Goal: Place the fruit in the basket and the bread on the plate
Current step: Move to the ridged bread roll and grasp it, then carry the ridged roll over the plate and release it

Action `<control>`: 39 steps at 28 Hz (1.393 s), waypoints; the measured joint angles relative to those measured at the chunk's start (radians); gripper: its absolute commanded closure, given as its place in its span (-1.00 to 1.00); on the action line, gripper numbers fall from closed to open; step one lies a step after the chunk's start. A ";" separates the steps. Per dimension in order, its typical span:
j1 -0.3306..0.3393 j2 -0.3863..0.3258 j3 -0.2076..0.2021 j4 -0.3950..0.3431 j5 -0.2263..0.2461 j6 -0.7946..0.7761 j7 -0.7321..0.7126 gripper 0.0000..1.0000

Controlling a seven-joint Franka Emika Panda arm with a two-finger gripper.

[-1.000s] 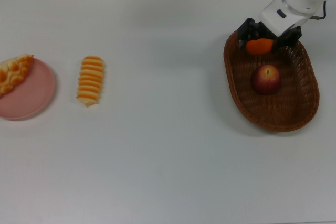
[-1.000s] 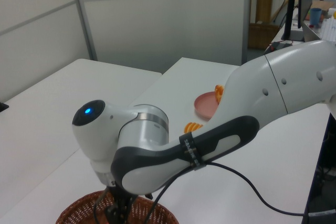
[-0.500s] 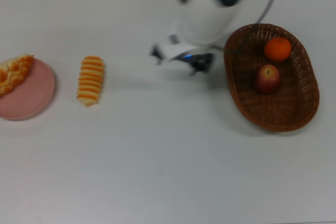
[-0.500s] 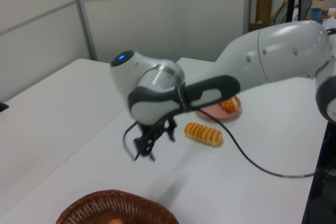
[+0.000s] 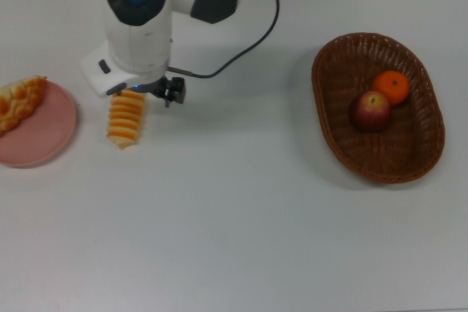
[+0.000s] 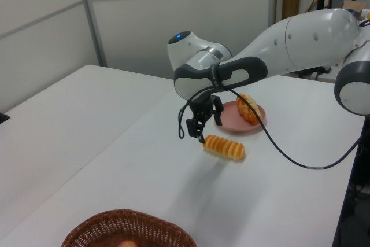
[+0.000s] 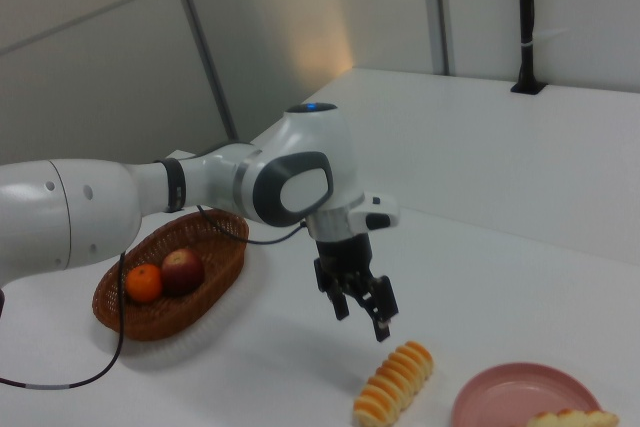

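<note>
Above the striped orange-and-cream roll [image 6: 224, 147] hung the hand [image 6: 203, 122], fingers spread, empty. Fruit looked binned; next move: descend, grip roll, carry to pink round plate [image 5: 44, 133].

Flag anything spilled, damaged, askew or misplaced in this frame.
Nothing is spilled or damaged. The apple and tangerine sit in the basket, the braided roll lies on the pink plate overhanging its rim, and the striped roll lies on the table beside it, under the open, empty pincer.
</note>
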 measured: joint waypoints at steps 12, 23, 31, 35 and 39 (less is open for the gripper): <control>0.003 -0.012 -0.053 -0.201 0.000 0.295 -0.046 -1.00; 0.003 0.003 -0.053 -0.288 0.000 0.398 -0.046 1.00; -0.002 0.003 -0.068 -0.252 0.060 0.405 -0.033 1.00; -0.004 0.003 -0.101 -0.203 0.130 0.404 -0.011 1.00; -0.025 0.000 -0.137 -0.121 0.203 0.367 0.006 1.00</control>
